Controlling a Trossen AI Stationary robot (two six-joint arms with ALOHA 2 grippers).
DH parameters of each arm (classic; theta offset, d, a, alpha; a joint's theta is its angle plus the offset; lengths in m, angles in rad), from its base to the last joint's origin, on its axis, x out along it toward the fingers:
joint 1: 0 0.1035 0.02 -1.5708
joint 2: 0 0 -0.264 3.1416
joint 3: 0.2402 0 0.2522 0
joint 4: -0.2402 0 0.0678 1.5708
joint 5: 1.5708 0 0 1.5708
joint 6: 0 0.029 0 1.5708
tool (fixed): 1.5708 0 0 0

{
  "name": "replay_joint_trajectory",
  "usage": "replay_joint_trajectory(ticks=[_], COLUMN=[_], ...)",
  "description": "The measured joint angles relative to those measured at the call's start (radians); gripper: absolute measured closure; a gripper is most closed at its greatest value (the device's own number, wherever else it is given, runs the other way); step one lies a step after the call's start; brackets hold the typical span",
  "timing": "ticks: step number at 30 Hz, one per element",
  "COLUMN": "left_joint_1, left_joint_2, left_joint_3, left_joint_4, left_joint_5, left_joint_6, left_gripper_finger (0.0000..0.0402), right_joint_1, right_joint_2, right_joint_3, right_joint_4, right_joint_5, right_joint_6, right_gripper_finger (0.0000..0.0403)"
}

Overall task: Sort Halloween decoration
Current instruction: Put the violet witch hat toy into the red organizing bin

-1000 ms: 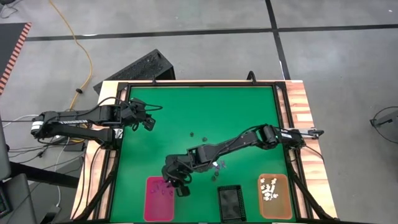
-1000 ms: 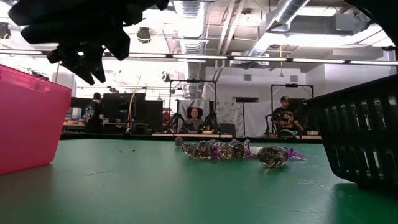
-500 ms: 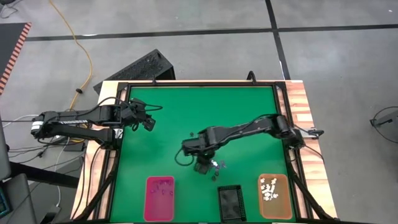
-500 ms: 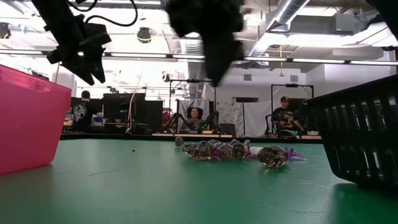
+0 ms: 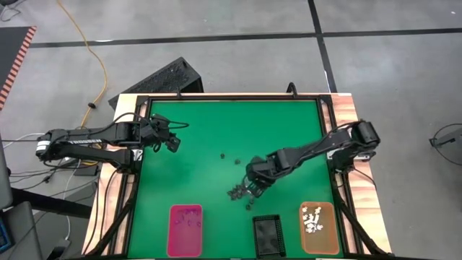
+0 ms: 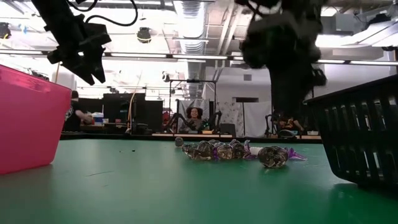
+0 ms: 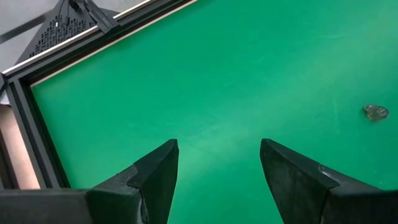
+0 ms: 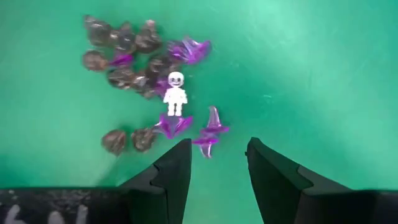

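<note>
Halloween decoration [image 8: 149, 81] pile, white skeleton [image 8: 175, 93] clear only wrist-side

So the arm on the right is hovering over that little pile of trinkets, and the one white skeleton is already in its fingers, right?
Not quite. In the right wrist view the white skeleton lies on the mat among the trinkets, ahead of the right gripper, whose open fingers hold nothing.
</note>
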Motion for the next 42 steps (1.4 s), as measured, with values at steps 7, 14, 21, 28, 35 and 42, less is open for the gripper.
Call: replay_joint_trajectory(ticks=[7,14,21,28,35,42], left_joint_1=[0.000,0.000,0.000,0.000,0.000,0.000], left_joint_2=[0.000,0.000,0.000,0.000,0.000,0.000], left_joint_3=[0.000,0.000,0.000,0.000,0.000,0.000], left_joint_4=[0.002,0.002,0.002,0.001,0.001,0.001], left_joint_5=[0.000,-0.013,-0.018,-0.021,-0.042,-0.042], left_joint_6=[-0.010,-0.025,-0.027,-0.028,-0.028,-0.028], left_gripper_finger=[0.0183,0.0183,0.0183,0.0183,0.0183,0.0183], right_joint_1=[-0.001,0.008,0.022,0.039,0.031,0.032], right_joint_2=[0.077,0.097,0.118,0.179,0.182,0.184], right_joint_3=[-0.036,-0.036,-0.035,-0.031,-0.032,-0.027], right_joint_4=[0.064,0.073,0.076,0.112,0.093,0.103], right_joint_5=[-0.001,0.033,0.027,0.003,-0.005,-0.012], right_joint_6=[0.039,0.087,0.112,0.123,0.131,0.099], right_gripper_finger=[0.0221,0.0221,0.0221,0.0221,0.0270,0.0368])
